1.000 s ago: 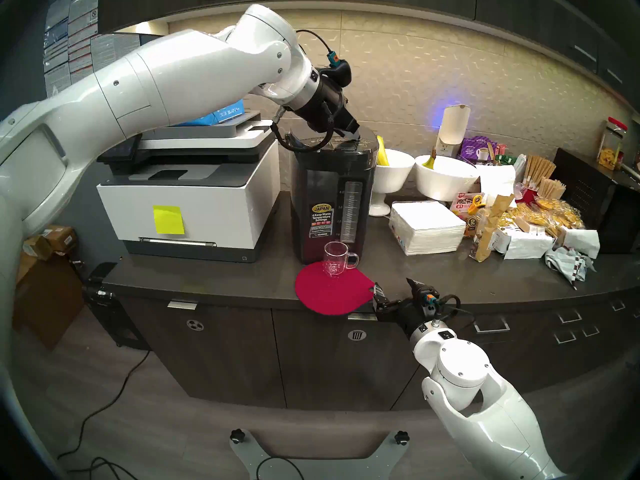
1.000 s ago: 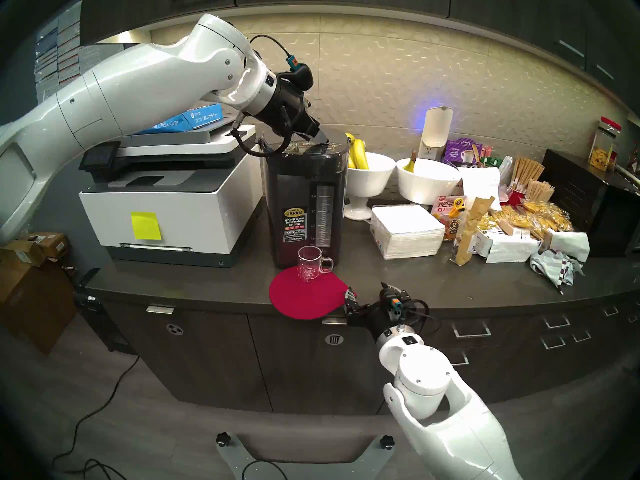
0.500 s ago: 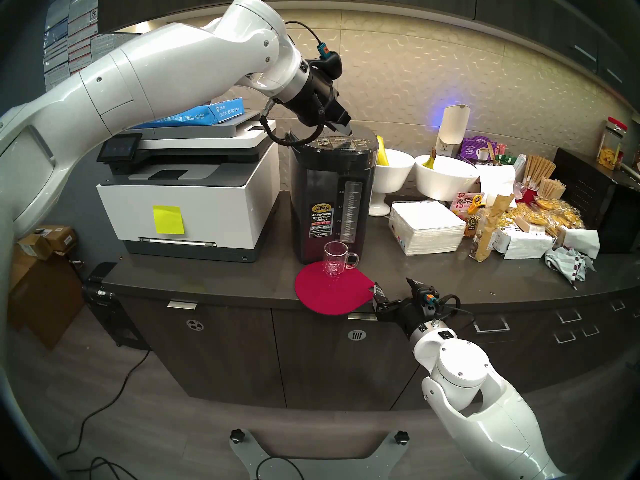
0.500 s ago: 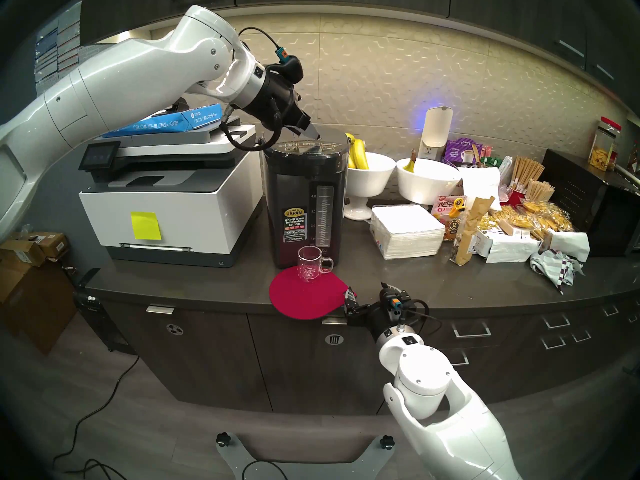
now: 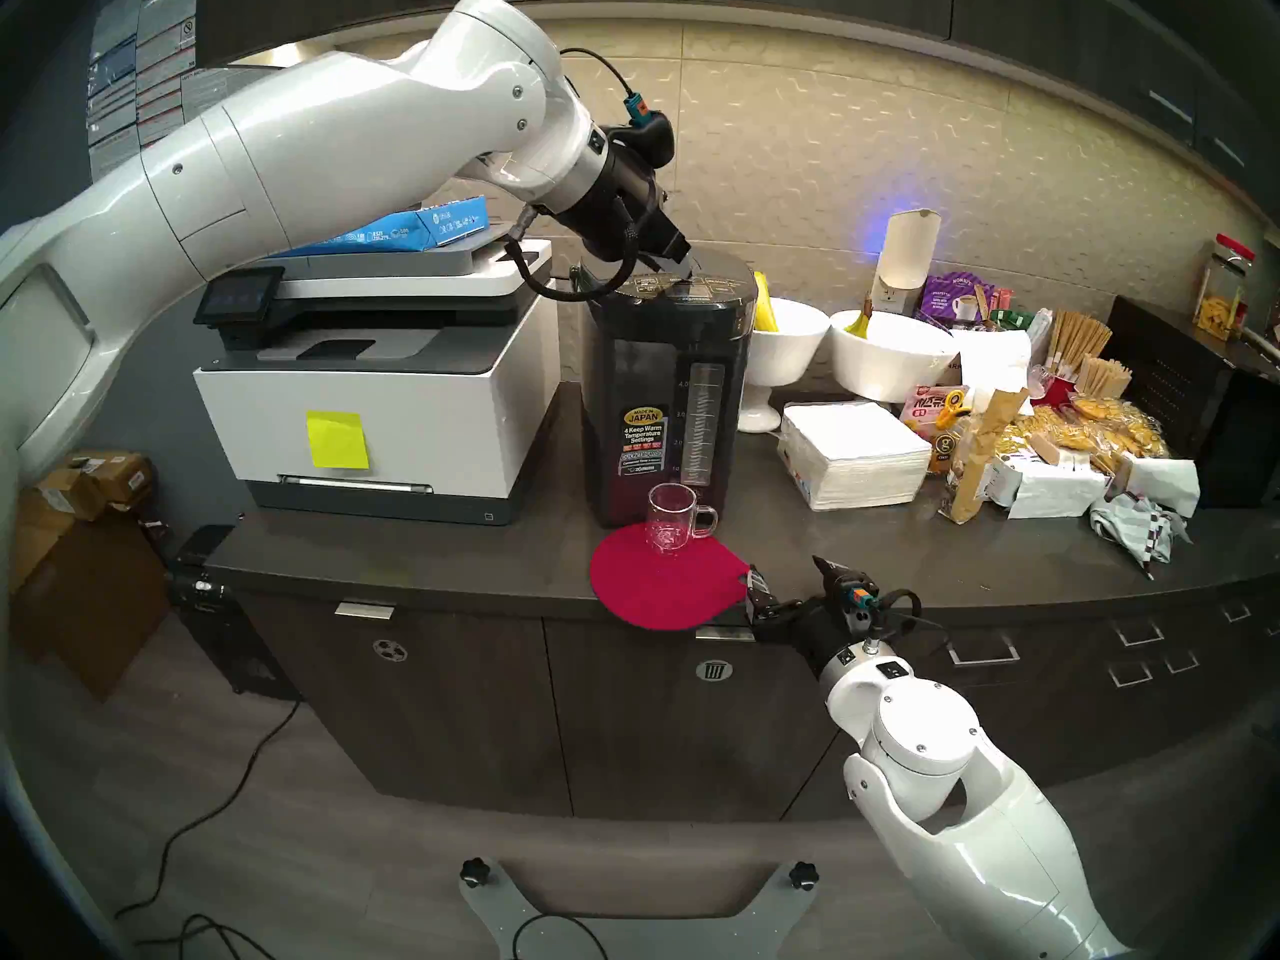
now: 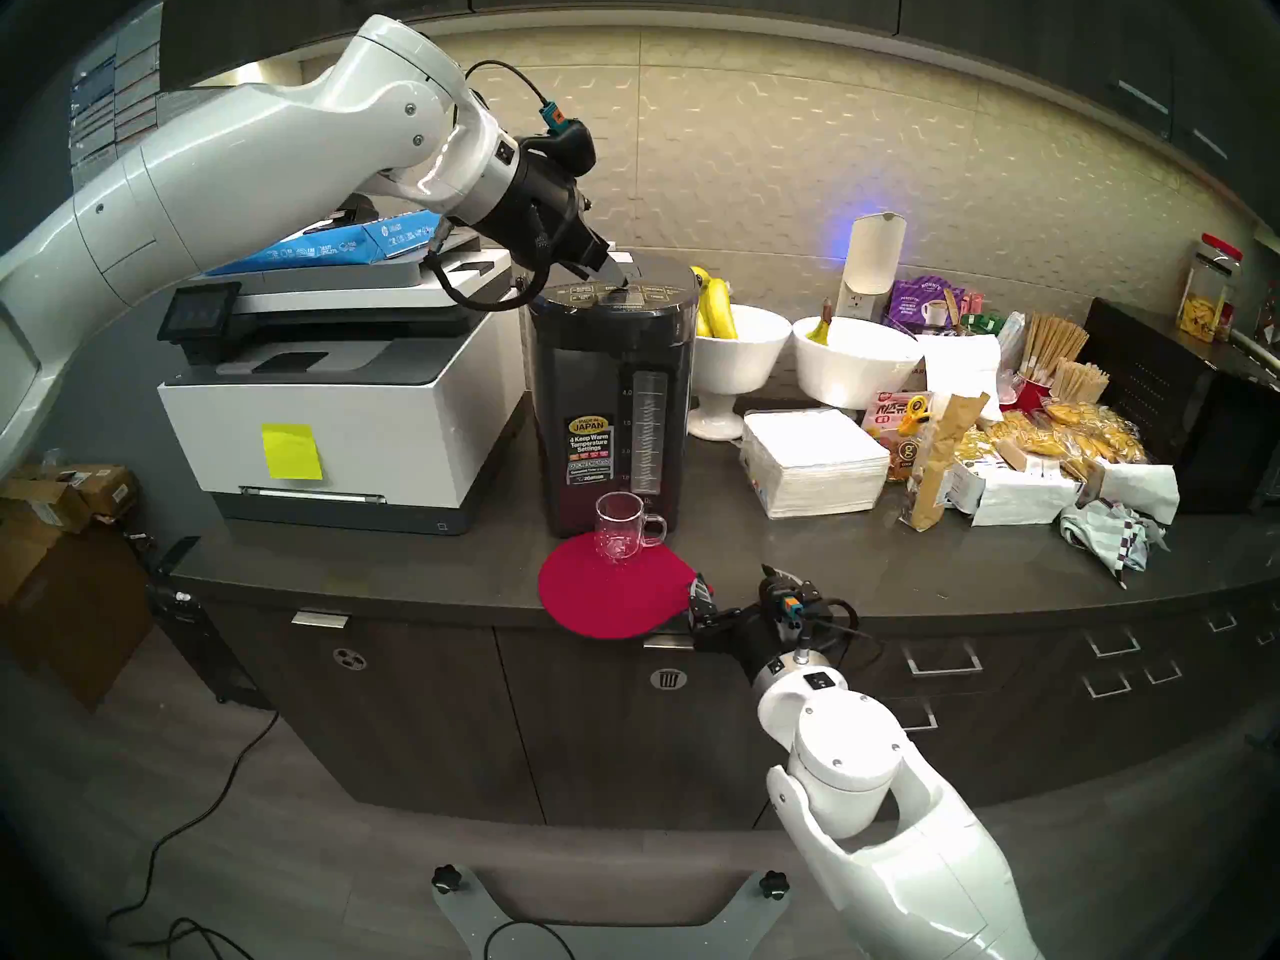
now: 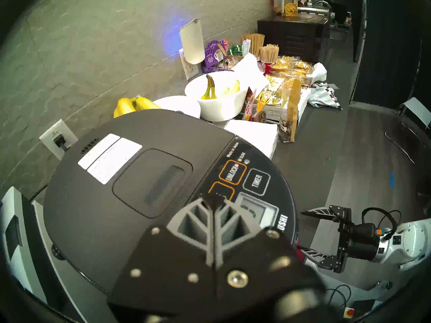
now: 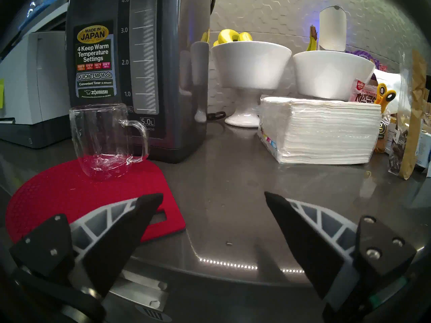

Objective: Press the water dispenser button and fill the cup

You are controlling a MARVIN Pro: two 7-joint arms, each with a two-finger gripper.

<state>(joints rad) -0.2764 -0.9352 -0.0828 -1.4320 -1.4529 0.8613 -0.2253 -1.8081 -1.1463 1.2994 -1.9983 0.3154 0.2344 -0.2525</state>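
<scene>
Both fingers of the left gripper (image 7: 215,204), pressed together, touch the upright water dispenser (image 5: 665,397)'s top panel; the right gripper (image 8: 213,199) is spread over the dark surface (image 8: 233,175); cup (image 8: 102,138) upright, handle rightward.

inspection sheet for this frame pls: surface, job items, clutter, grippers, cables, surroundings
Surface: dark countertop; red mat overhangs its front edge.
Job's things: water dispenser upright; glass cup empty, on the mat at its base.
Clutter: printer, napkin stack, banana bowls, snack packets.
Grippers: left gripper shut, tips on the control panel; right gripper open, empty.
Cables: floor cable.
Surroundings: cardboard boxes.
</scene>
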